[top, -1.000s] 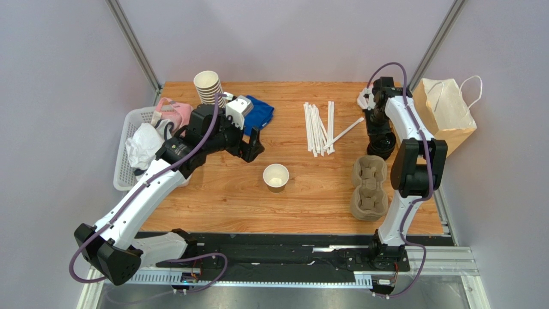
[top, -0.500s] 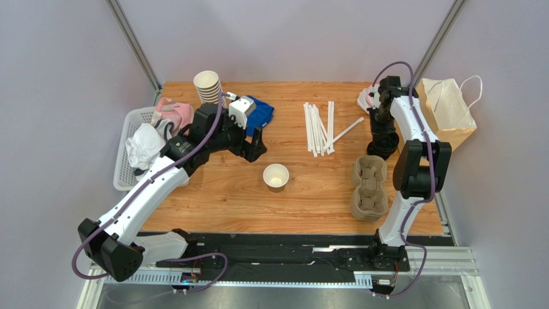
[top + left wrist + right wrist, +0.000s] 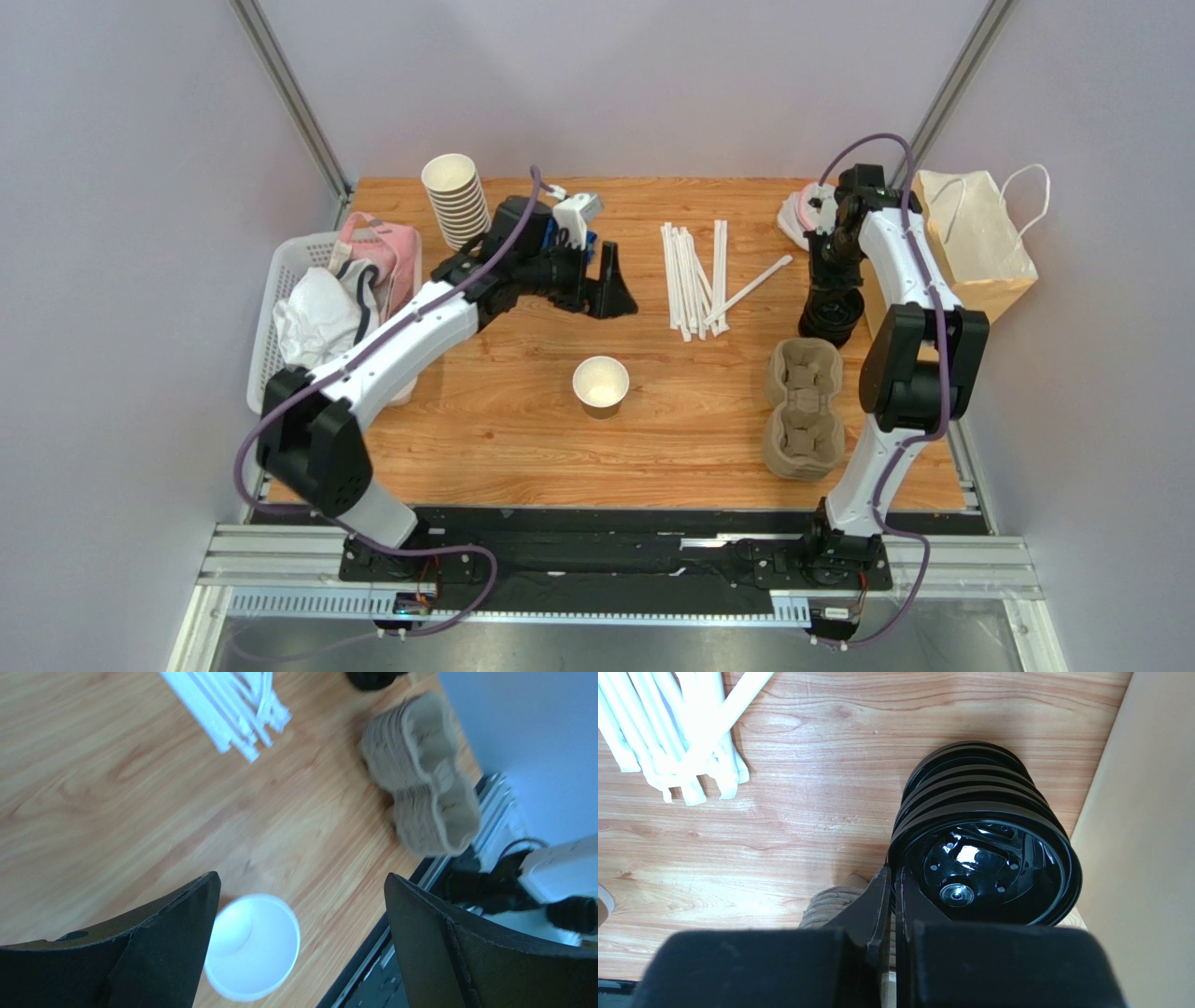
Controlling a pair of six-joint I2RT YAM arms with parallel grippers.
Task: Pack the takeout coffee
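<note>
Wood-grain planking covers the table [image 3: 701, 406], closed in by plain grey-lilac walls [image 3: 631, 84] with metal posts at the far corners. A paper cup [image 3: 601, 382] stands upright and uncovered near the middle, white inside. The left gripper [image 3: 606, 284] hangs beyond it, fingers spread wide and gripping nothing. On the right a stack of black lids [image 3: 987, 847] sits beside a kraft paper bag [image 3: 968, 245]. The right gripper [image 3: 893, 882] is pressed closed at the stack's rim; whether it touches a lid is unclear. White straws [image 3: 694, 277] lie scattered between the arms, with a pulp cup carrier [image 3: 805, 409] nearer the bases. A white basket [image 3: 267, 364] borders the left edge.
</note>
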